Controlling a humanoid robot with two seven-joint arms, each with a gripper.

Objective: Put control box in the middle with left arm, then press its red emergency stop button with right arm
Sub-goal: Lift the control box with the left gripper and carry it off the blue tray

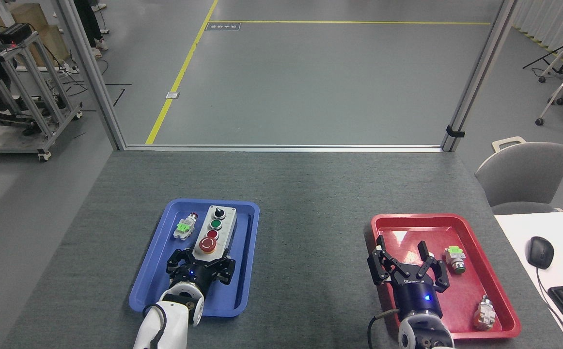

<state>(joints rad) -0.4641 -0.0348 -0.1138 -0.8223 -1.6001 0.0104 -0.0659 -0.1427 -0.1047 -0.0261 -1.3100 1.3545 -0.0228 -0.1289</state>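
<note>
Right now you are looking at a grey tabletop (301, 194) carrying two trays: a blue tray (158, 271) and a red tray (407, 228). Your control box (217, 231) is sitting inside the blue one, its near end pinched by your left hand (200, 267). It is looking rigid and fairly weighty, so gripping the plain side walls is seeming safest, clear of the red emergency stop button (208, 245). Your right hand (404, 264) is hovering spread over the red tray. Three small loose button parts are lying about: one blue-side, two red-side.

Bare mat (310, 242) between blue tray (155, 271) and red tray (456, 220) — open passage.
</note>
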